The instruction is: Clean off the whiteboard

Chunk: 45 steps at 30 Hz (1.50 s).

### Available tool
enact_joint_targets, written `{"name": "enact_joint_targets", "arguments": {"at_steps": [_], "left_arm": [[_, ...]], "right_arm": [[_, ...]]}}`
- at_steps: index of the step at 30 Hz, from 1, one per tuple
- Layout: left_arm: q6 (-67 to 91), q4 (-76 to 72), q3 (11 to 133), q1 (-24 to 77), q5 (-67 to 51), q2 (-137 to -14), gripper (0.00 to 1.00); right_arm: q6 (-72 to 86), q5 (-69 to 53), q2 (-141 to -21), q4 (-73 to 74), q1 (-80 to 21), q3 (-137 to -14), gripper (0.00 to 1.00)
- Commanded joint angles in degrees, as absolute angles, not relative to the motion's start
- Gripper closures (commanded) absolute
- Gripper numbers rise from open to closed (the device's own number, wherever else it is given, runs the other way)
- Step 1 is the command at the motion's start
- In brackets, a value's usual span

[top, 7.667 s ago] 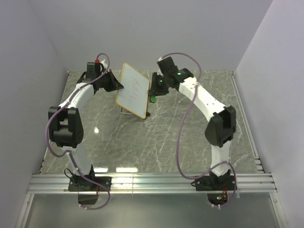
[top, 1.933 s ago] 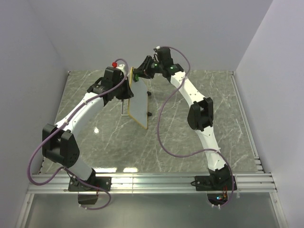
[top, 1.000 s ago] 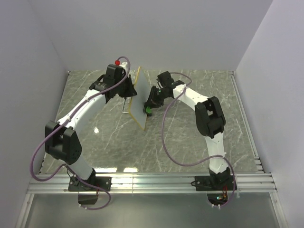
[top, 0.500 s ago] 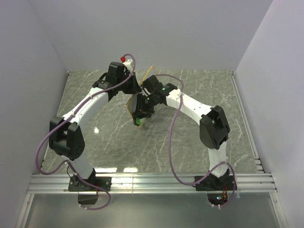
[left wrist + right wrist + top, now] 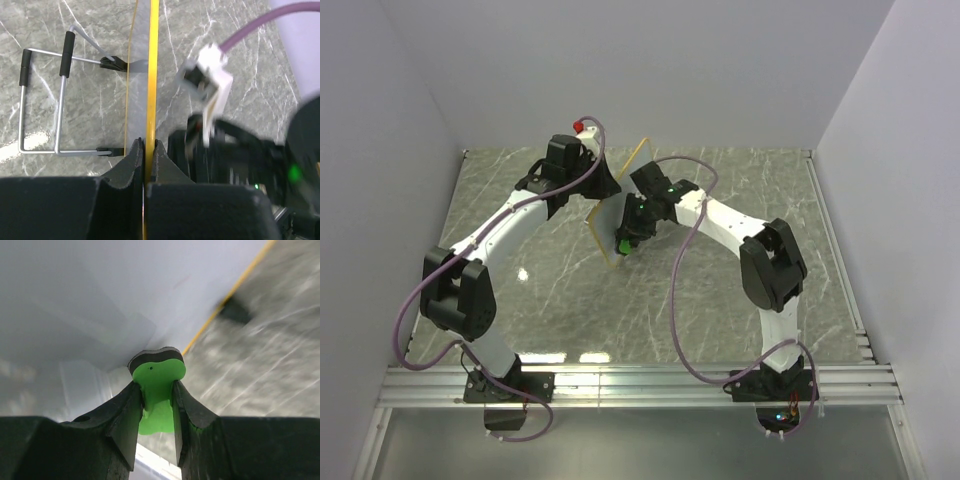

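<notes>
Whiteboard gripped on edge near the table's far edge, eraser on its face.

I had the left gripper (image 5: 145, 145) clenched on the tan-orange frame of the whiteboard (image 5: 151, 75). The board stood tilted over the grey marble table (image 5: 720, 300), toward the far edge and a little left of the middle. The right gripper (image 5: 156, 395) was clamped on the green eraser (image 5: 159, 371), whose dark pad touched the white face. The overhead view gave me the board at a slant between the two arms. The left wrist view added a wire stand (image 5: 42, 100) reaching out from the board's back. The right wrist view showed the face, plain white where I could see it.
</notes>
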State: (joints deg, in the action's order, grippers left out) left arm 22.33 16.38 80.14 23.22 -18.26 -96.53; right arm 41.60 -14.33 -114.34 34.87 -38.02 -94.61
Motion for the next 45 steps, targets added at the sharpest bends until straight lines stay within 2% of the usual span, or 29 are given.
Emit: {"name": "enact_joint_targets", "arguments": {"at_steps": [1,7,13,27,33,37,40,45], "left_arm": [[29.5,35.9,73.0,28.5,-30.3,-103.3,1.0],[30.1,35.6,73.5,28.4,-31.5,-104.4,1.0],[30.4,34.7,73.5,28.1,-32.0,-105.4,1.0],[30.8,32.4,71.4,26.0,-33.0,-105.1,1.0],[30.1,33.2,72.6,24.5,-33.4,-104.5,1.0],[29.0,33.8,73.8,23.8,-33.4,-104.4,1.0],[28.5,34.4,75.3,23.2,-33.3,-105.2,1.0],[28.2,35.3,78.2,21.9,-31.4,-106.5,1.0]], "right_arm": [[46.6,-10.6,-113.8,22.8,-35.2,-92.3,1.0],[53.7,-14.6,-111.3,13.1,-34.3,-89.2,1.0],[61.1,-20.8,-107.6,6.1,-37.7,-86.8,1.0],[66.4,-25.4,-104.9,4.4,-41.4,-87.3,1.0],[60.0,-19.2,-99.2,14.2,-34.8,-82.0,1.0],[52.6,-7.0,-93.1,27.9,-26.5,-74.0,1.0],[46.6,-0.9,-93.6,35.4,-21.1,-71.4,1.0],[41.5,6.3,-96.2,36.7,-18.5,-67.9,1.0]]}}
